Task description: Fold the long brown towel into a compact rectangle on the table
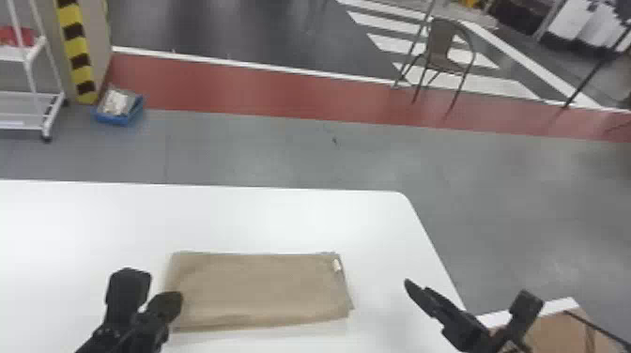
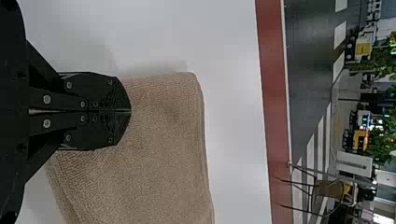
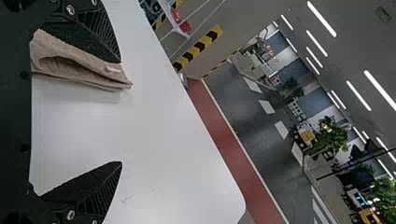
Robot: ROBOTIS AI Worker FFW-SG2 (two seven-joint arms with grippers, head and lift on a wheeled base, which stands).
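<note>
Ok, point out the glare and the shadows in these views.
Head view: a soft, pale sheen on the table and a faint bright patch on the grey floor; left wrist view: a soft-edged shadow on the table beside the towel; right wrist view: a thin shadow along the towel's edge, with the ceiling lights showing as bright white strips.

From here, the brown towel (image 1: pixel 263 288) lies on the white table (image 1: pixel 94 225), folded into a layered rectangle, pale tag (image 1: pixel 336 265) near one far corner.
</note>
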